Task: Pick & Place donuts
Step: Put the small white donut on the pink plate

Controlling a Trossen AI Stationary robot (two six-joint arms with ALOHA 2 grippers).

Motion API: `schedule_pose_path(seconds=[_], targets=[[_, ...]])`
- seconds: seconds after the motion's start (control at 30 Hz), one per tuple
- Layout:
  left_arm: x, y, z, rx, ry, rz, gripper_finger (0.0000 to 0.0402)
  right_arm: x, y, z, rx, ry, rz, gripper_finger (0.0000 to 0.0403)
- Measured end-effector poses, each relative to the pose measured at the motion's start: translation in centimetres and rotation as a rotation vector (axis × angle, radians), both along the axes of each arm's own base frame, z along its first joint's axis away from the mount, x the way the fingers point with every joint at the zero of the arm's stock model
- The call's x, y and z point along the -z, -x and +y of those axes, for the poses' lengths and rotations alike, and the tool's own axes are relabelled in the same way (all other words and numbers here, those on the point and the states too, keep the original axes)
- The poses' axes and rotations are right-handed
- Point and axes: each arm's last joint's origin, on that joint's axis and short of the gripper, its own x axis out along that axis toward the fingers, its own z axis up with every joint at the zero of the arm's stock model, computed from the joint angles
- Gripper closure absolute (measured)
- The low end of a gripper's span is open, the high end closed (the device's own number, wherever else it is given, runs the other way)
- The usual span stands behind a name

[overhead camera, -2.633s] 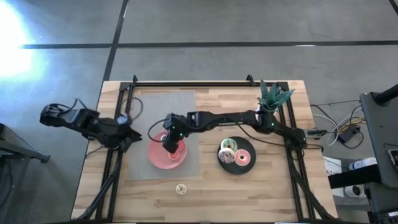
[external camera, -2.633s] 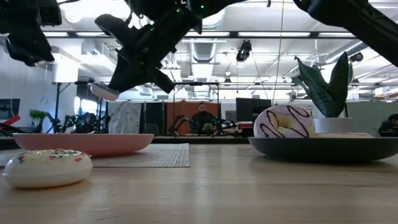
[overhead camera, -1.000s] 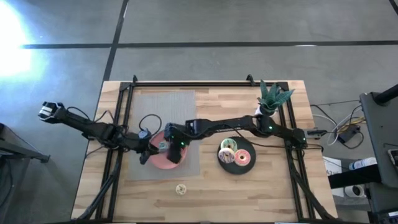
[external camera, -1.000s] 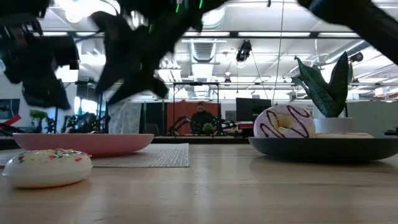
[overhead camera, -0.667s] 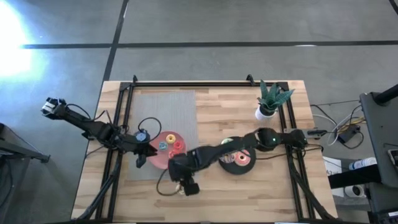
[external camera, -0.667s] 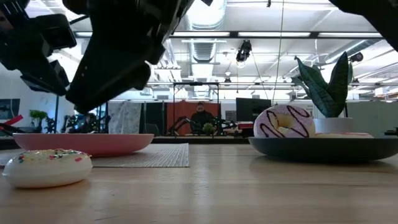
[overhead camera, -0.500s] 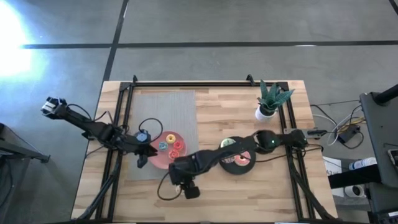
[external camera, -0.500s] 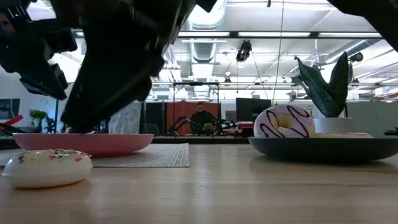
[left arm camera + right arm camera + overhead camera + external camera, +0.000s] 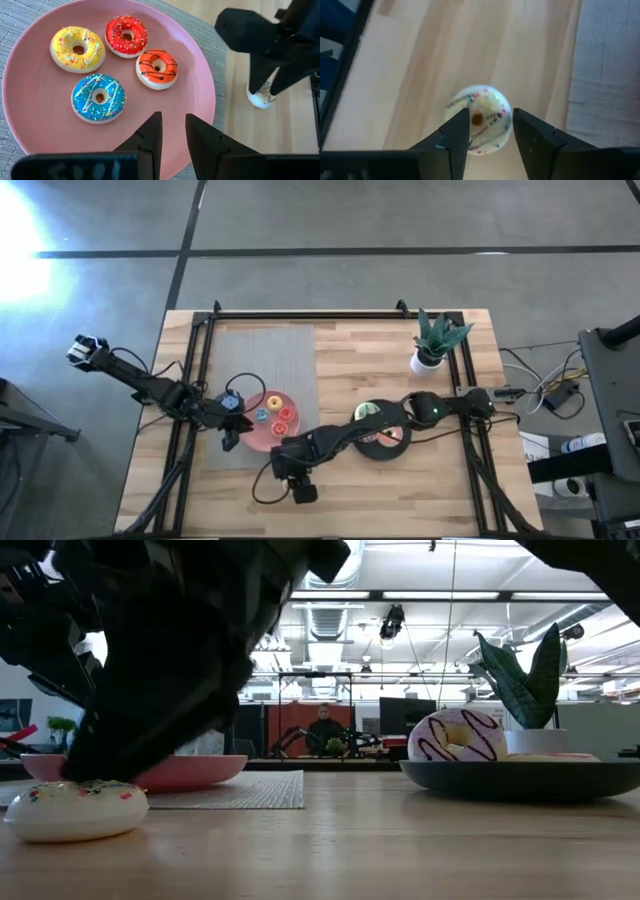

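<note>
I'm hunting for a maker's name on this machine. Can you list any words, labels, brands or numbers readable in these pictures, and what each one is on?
None can be read.
Right arm: no readable marking on its dark links from above.
Left gripper: faint embossed shapes along its near edge, too blurred to read.
Pink plate, donuts, black plate: icing and sprinkles only, no lettering.
Room behind the table: screens and signs too small to read.
</note>
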Motion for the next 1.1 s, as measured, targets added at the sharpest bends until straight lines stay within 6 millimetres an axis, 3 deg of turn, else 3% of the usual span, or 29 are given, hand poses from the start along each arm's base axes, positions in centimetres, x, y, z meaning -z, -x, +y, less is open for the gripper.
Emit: schedule_pose_path(seconds=[0.3,0.43,0.57,0.63,0.73,0.93,1.1], targets=[[0.1,0.1,0.0,0.007,-0.014,0.013,0.0342,1.6,0.5,0.0,0.039,-0.019,0.060,0.0335],[0.1,0.1,0.1,0.008,-0.015,0.019,0.0342,1.3,0.6,-0.1,0.093,-0.044,0.080,0.0375],[-0.5,0.1,0.0,0.010,-0.004,0.008,0.0342,-1.1,-0.2,-1.4,0.197,0.071,-0.036,0.0388],[-1.4,0.2,-0.1,0.014,-0.002,-0.007,0.0342,-3.5,-0.8,-3.1,0.278,0.163,-0.138,0.0387],[-3.1,0.5,-0.3,0.024,-0.033,-0.026,0.0342,-5.8,-2.0,-5.9,0.337,0.105,-0.235,0.0386],[-5.6,1.4,-0.3,0.001,-0.152,-0.035,0.0342,-2.8,-3.8,-9.1,0.437,-0.024,-0.220,0.0385],[-4.5,1.1,-0.5,0.013,-0.172,-0.037,0.0342,-1.6,-4.5,-10.8,0.458,-0.064,-0.225,0.0363]])
